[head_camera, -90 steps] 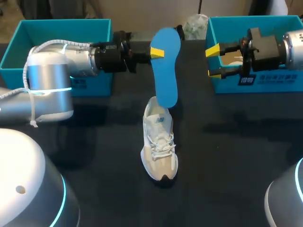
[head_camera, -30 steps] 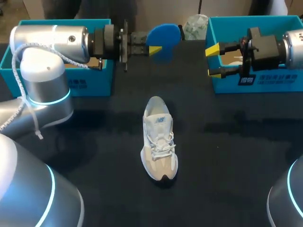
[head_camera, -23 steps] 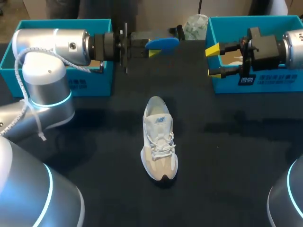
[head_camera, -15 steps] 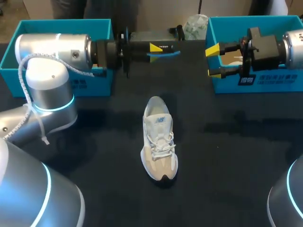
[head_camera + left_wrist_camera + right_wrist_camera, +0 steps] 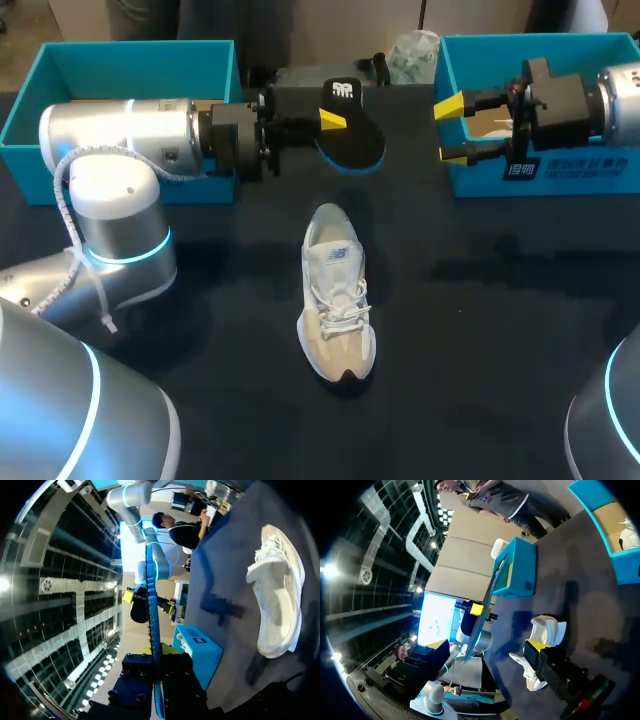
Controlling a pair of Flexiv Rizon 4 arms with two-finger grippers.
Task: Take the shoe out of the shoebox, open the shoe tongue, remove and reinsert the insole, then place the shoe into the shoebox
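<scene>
Table (image 5: 500, 300): dark, matte top that looks like cloth; everything else stands on or hangs over it.
Left arm (image 5: 120, 150): smooth silver barrel with a glowing cyan ring. It comes in from the left and lies across the front wall of the left shoebox.
Left shoebox (image 5: 130, 45): teal, rectangular and open-topped, at the far left. Brown card shows inside.
Right shoebox (image 5: 560, 175): a matching teal box at the far right. Something pale lies inside, too hidden to name.
Right arm (image 5: 620, 95): silver with a black wrist block, over the right shoebox.
Shoe (image 5: 338, 295): out of both boxes, upright on its sole in the middle of the table between them. Its long axis runs far to near, with the heel opening on the far side and the dark-tipped toe toward the robot. The upper is cream and mesh-like, with white laces.
Insole (image 5: 358, 140): in the air beyond the shoe's heel, not touching it. The head view shows its broad dark face turned up, with a blue rim and a white mark. Both wrist views show only a thin blue edge.
Left gripper (image 5: 333, 121): clamped on the insole. The left wrist view shows the sheet rising from between the black fingers.
Right gripper (image 5: 450, 130): yellow tips spread apart with nothing between them. The head view shows both tips, and so does the right wrist view.
</scene>
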